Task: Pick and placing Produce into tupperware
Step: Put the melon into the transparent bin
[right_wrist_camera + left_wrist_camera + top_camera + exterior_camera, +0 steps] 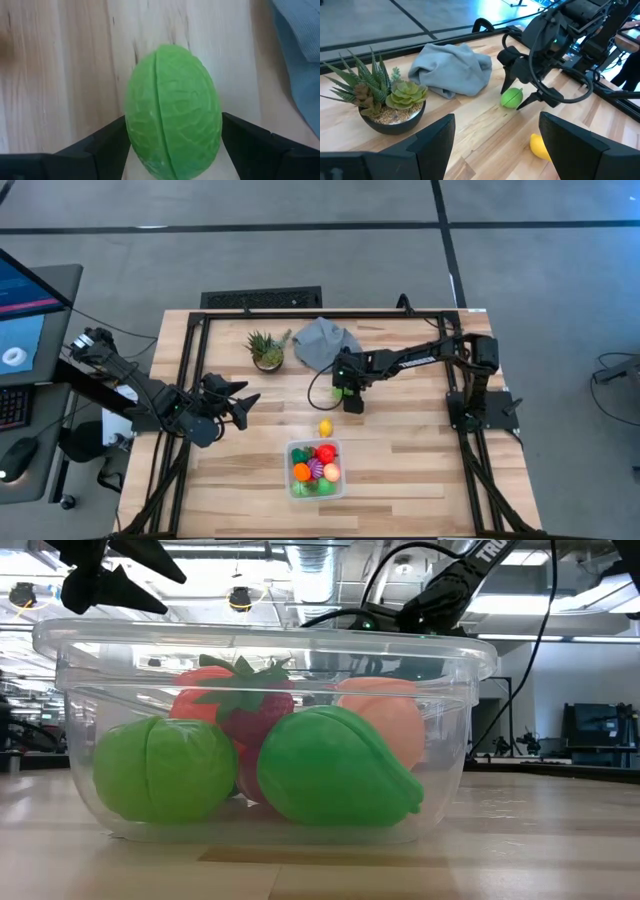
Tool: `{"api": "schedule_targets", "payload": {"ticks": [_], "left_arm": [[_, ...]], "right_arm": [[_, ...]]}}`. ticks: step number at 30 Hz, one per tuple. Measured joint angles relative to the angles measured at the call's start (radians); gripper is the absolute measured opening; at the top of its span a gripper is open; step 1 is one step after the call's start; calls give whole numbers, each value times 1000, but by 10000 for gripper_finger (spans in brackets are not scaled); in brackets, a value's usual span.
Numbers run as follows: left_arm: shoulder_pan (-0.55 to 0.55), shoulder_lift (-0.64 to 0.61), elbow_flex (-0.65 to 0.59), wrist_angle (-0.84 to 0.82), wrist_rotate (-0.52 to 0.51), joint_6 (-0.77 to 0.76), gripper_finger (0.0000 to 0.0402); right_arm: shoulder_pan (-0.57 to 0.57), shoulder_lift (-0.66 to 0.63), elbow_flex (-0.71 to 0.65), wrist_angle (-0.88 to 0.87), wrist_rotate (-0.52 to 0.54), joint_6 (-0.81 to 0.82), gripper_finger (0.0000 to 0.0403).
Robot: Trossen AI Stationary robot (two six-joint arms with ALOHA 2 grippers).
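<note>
The clear tupperware (293, 450) stands near the table's front edge and holds several toy produce pieces, among them a strawberry (250, 700) and green ones (335, 770). A yellow piece (325, 427) lies on the table just beyond it. A green ribbed vegetable (172, 115) rests on the wood at mid-table. My right gripper (520, 95) points down over it, open, with one finger on either side. My left gripper (497, 145) hovers open above the table's left part, with nothing between its fingers. My right gripper comes from above and slants down, with a finger (107, 142) close beside each long side of the green vegetable (135, 125). I cannot tell whether the fingers touch it. The vegetable lies on the table.
A potted succulent (267, 348) and a crumpled grey cloth (325, 342) sit at the far side, the cloth right behind the green vegetable. Black frame rails (190, 380) run along the table's left and right edges. Bare wood lies on both sides of the tupperware.
</note>
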Motion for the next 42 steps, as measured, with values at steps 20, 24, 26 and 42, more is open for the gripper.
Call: {"api": "schedule_targets", "payload": {"ticks": [20,24,26,42], "left_arm": [[0,0,0,0,0,0,279],[0,0,0,0,2,0,279],[0,0,0,0,4,-2,279],[0,0,0,0,10,-7,279]], "right_arm": [[-5,-3,-2,28,-4,21,303],[-5,-3,-2,27,-4,22,290],[-5,-3,-2,27,-4,29,280],[-5,-28,-2,16,-33,73,249]]}}
